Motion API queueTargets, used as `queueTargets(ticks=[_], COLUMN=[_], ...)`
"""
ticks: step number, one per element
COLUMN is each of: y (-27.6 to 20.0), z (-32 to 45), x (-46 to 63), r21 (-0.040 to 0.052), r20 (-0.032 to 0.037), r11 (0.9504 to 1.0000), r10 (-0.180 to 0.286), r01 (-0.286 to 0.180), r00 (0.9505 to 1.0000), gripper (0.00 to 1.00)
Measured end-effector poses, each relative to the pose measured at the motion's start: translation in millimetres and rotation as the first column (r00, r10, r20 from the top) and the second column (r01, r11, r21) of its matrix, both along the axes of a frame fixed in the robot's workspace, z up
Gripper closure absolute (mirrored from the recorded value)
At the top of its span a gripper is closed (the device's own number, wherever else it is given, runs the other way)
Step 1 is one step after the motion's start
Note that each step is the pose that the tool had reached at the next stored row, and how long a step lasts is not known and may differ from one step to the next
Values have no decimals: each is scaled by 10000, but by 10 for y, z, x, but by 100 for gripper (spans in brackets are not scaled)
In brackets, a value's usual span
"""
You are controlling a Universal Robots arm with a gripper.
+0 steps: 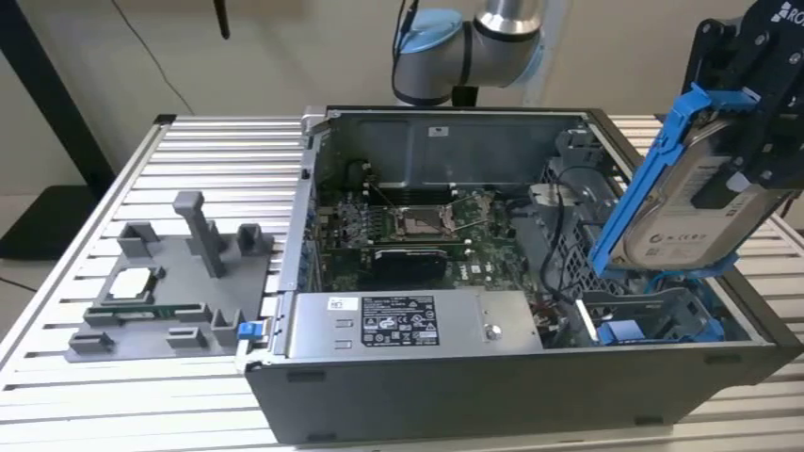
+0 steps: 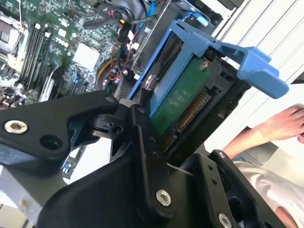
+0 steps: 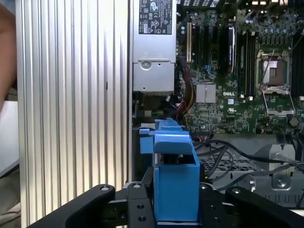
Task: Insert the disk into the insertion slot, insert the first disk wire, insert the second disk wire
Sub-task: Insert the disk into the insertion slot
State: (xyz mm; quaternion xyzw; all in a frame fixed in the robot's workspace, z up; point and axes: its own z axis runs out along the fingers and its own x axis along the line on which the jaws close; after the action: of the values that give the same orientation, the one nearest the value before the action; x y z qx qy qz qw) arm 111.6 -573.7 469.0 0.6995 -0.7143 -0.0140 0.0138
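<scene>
This looks like a robotics lab bench. An open desktop computer case [image 1: 503, 386] lies on a ribbed aluminium profile table [image 1: 214, 151], beside a grey moulded parts fixture [image 1: 176, 287]. A Universal Robots arm [image 1: 465, 47] stands behind it against a plain beige wall [image 1: 289, 56].

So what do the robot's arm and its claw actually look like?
The arm is built of round silvery-grey tube sections with light blue caps at the joints. Its gripper is matt black: flat, angular linkage bars pinned together, with silver screw heads at the pivots.
</scene>
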Motion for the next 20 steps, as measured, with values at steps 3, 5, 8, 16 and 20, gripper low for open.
queueTargets(ticks=[3,5,8,16,20], y=[-14,-21,-29,-39,-41], z=[-45,-77,-126,-255,-327], x=[39,66,104,189,209], r21=[50,96,158,353,417], r20=[0,0,0,-2,-2], r11=[10000,10000,9999,9994,9991], r10=[-15,-26,-39,-64,-73], r01=[15,26,39,64,73], r00=[10000,10000,10000,10000,10000], gripper=[100,100,100,100,100])
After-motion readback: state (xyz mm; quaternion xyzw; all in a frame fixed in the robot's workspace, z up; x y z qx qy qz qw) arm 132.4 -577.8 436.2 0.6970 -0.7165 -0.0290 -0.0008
